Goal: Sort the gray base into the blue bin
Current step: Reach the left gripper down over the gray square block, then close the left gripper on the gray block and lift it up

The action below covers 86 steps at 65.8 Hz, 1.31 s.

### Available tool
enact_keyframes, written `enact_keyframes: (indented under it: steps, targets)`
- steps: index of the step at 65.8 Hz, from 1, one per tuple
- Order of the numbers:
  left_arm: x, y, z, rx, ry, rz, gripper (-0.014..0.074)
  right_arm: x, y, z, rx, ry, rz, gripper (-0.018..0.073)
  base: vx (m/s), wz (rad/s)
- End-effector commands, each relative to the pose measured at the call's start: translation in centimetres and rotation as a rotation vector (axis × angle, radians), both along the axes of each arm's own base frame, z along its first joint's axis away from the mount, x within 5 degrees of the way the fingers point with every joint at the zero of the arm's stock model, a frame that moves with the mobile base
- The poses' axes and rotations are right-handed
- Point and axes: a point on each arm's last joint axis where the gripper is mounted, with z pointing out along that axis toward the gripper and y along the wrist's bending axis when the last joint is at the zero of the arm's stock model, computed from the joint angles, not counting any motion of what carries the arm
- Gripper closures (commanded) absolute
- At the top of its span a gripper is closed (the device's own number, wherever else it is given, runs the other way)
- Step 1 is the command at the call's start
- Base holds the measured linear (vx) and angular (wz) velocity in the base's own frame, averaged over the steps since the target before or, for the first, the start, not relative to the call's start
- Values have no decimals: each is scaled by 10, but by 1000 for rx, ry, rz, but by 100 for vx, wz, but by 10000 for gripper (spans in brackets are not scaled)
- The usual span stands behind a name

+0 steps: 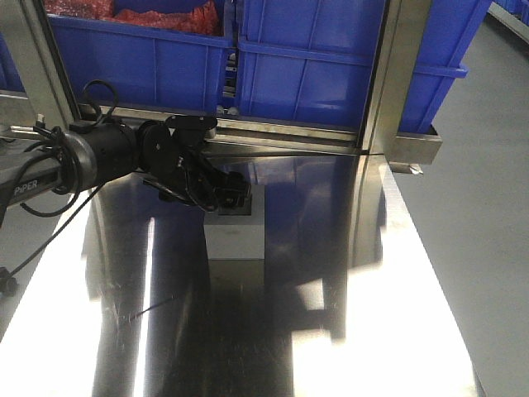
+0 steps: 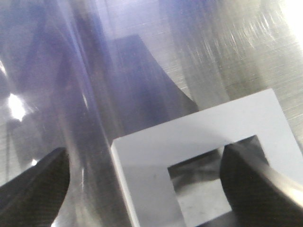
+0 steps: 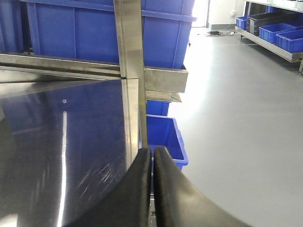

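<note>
The gray base (image 1: 235, 236) stands on the steel table (image 1: 347, 331), its square recess facing up (image 2: 203, 189). My left gripper (image 1: 221, 197) hangs over its top and is open (image 2: 142, 177). In the left wrist view one fingertip (image 2: 35, 187) is out to the left of the block with a gap to its side. The other fingertip (image 2: 253, 182) sits over the recess. A large blue bin (image 1: 314, 70) stands behind the table's far edge. My right gripper (image 3: 152, 158) is shut on nothing, at the table's right edge.
A second blue bin (image 1: 136, 58) at the back left holds red material. Steel frame posts (image 1: 388, 74) rise between the bins. A smaller blue bin (image 3: 165, 137) sits on the floor beside the table's right edge. Gray floor lies to the right.
</note>
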Motion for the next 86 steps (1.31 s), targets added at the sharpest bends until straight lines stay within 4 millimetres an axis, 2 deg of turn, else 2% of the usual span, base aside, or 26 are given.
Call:
enact_keyframes:
  steps: [1, 11, 30, 41, 52, 67, 75, 86]
  targets:
    - [-2, -1, 21, -13, -34, -7, 7, 2, 0, 5, -18, -52, 1, 564, 0, 0]
    - [-5, -1, 19, -3, -3, -13, 111, 2, 0, 5, -18, -52, 1, 564, 0, 0]
    - [-7, -1, 18, 5, 21, -18, 454, 2, 0, 5, -18, -52, 1, 564, 0, 0]
    - [-6, -1, 18, 5, 15, -19, 599, 2, 0, 5, -18, -52, 1, 564, 0, 0]
    - [-5, 0, 27, -7, -31, -16, 605, 2, 0, 5, -18, -52, 1, 564, 0, 0]
    - [-10, -2, 67, -73, -197, -1, 604, 2, 0, 5, -18, -52, 1, 564, 0, 0]
    - [-23, -3, 96, -126, -337, 3, 604, 2, 0, 5, -18, -52, 1, 564, 0, 0]
    - [-50, 6, 126, -179, -474, 16, 604, 2, 0, 5, -18, -52, 1, 564, 0, 0]
